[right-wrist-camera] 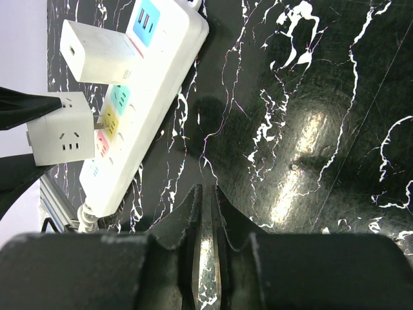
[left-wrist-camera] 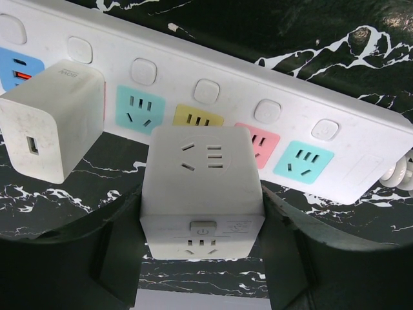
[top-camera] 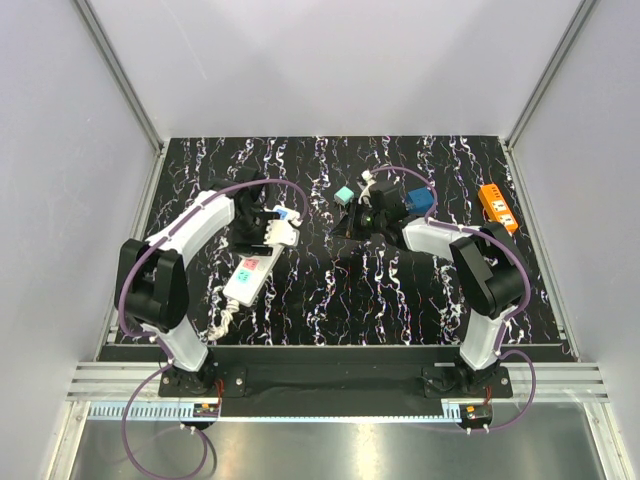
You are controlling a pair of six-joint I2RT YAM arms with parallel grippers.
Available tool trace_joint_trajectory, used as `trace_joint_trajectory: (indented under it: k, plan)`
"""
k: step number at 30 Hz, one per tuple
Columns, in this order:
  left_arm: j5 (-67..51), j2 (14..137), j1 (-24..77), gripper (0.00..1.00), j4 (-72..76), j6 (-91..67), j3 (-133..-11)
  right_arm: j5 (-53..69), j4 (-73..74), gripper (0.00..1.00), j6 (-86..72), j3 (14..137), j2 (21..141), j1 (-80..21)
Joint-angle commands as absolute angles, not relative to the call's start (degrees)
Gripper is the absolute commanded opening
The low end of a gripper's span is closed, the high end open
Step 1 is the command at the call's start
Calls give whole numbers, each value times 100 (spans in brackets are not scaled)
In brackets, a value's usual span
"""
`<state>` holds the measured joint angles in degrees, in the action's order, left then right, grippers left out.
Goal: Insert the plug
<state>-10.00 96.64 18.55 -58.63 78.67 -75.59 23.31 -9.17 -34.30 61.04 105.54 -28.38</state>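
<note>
My left gripper (left-wrist-camera: 202, 201) is shut on a white cube plug (left-wrist-camera: 202, 174), one finger (left-wrist-camera: 119, 242) on each side. The cube sits against the yellow socket of the white power strip (left-wrist-camera: 271, 84). In the right wrist view the cube (right-wrist-camera: 61, 132) shows its metal prongs (right-wrist-camera: 98, 120) at the strip's (right-wrist-camera: 164, 64) yellow socket, a small gap showing between cube and strip. In the top view the left gripper (top-camera: 263, 226) is over the strip (top-camera: 250, 278). My right gripper (right-wrist-camera: 206, 194) is shut and empty above the bare table, to the right of the strip (top-camera: 352, 222).
A white USB charger (left-wrist-camera: 51, 126) is plugged into the strip beside the cube. A teal cube (top-camera: 344, 195), a blue block (top-camera: 419, 200) and an orange strip (top-camera: 498, 207) lie at the back right. The strip's cord (top-camera: 222, 322) runs toward the left arm's base.
</note>
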Motion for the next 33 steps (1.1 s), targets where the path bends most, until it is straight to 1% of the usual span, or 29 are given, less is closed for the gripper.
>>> trace_joint_trajectory:
  k: [1,12,33]
  plan:
    - [-765,9853,1863,0,-5669,8068,-7708,2408,-1151,17,-3428,6073,10266,-2839]
    - [-747,9905,1872,0,-5818,8112,-7963,2426,-1151,17,-3428,6073,10301,-2830]
    - [-844,9738,2092,0,-6073,8025,-7972,2496,-1266,17,-3551,6064,10406,-2839]
